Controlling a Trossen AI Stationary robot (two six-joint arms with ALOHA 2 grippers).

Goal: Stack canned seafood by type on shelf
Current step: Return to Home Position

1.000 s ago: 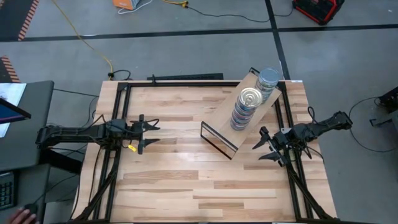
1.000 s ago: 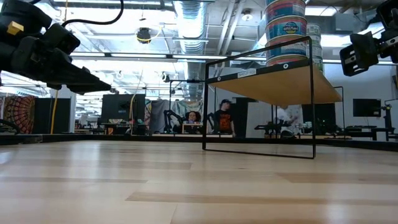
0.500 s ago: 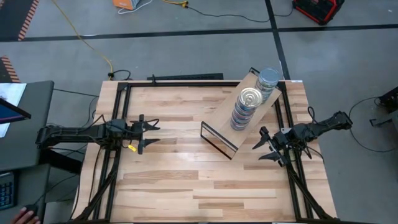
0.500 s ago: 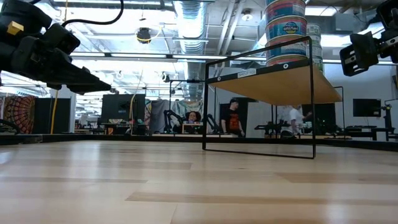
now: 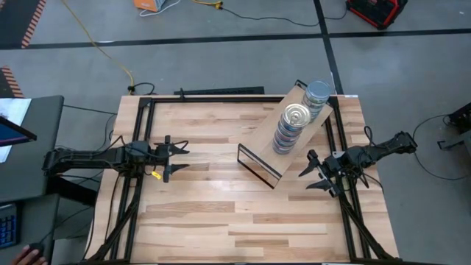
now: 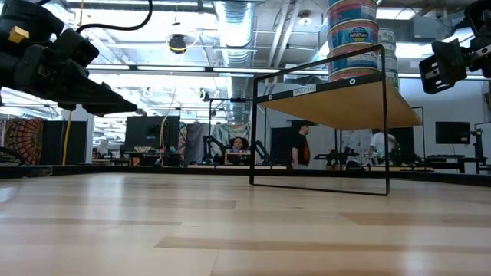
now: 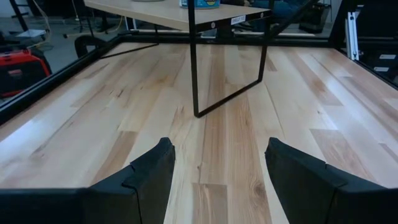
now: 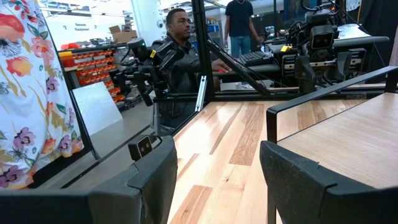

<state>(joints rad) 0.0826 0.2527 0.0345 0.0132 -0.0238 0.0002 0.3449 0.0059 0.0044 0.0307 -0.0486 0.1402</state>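
Note:
The shelf [image 5: 271, 144], a light wood board on a thin black frame, stands slantwise at the table's far right, its frame feet [image 6: 318, 186] on the tabletop. Two stacks of canned seafood stand on it. One has a gold lid [image 5: 296, 115] on top, the other, farther back, a pale blue-grey lid [image 5: 318, 91]. In the low view the tins [image 6: 352, 34] rise above the board. My left gripper [image 5: 181, 160] hovers open at the table's left, pointing toward the shelf. My right gripper [image 5: 306, 173] hovers open just right of the shelf's near end. Neither holds anything.
Black frame rails [image 5: 140, 191] run along the table's left, right and far sides. Bare tabletop [image 5: 221, 213] stretches across the middle and near side. A desk with a screen [image 5: 15, 132] stands left of the table, and a person's hand [image 5: 26, 255] shows at the lower left.

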